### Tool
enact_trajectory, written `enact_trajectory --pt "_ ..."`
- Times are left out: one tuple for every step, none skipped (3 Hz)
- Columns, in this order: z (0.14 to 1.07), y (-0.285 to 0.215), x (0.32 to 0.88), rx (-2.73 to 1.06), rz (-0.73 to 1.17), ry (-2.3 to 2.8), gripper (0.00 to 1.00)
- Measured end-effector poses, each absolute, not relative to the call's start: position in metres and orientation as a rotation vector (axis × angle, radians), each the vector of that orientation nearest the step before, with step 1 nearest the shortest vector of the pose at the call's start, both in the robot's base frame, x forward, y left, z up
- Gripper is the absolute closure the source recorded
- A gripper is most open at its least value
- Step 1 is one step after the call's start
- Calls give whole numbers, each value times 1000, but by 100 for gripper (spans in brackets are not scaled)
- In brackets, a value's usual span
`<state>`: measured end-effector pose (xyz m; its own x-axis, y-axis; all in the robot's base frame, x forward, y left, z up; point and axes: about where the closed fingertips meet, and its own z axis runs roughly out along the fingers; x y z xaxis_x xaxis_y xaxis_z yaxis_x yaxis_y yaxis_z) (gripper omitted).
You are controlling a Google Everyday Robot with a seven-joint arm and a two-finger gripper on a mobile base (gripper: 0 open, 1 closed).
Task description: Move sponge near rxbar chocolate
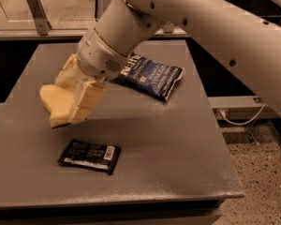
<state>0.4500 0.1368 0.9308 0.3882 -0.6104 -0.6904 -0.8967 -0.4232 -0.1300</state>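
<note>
The pale yellow sponge point(55, 103) is between my cream gripper fingers point(86, 100), a little above the grey table at its left middle. My gripper point(75, 95) is open around the sponge, with one finger in front of it and one behind. The rxbar chocolate point(90, 155), a flat black wrapper with white text and a barcode patch, lies on the table just below and to the right of the sponge, apart from it.
A dark blue chip bag point(152, 76) lies at the back middle of the table point(178, 163), partly behind my arm. The table's right edge drops to a speckled floor. A glass rail runs along the back.
</note>
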Motion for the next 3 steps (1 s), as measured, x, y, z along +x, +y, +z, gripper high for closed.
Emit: enact_trajectory --pt "931 138 449 -2163 774 1287 0" --pt "931 138 449 -2163 774 1287 0" --pt "930 121 449 -2147 749 1361 0"
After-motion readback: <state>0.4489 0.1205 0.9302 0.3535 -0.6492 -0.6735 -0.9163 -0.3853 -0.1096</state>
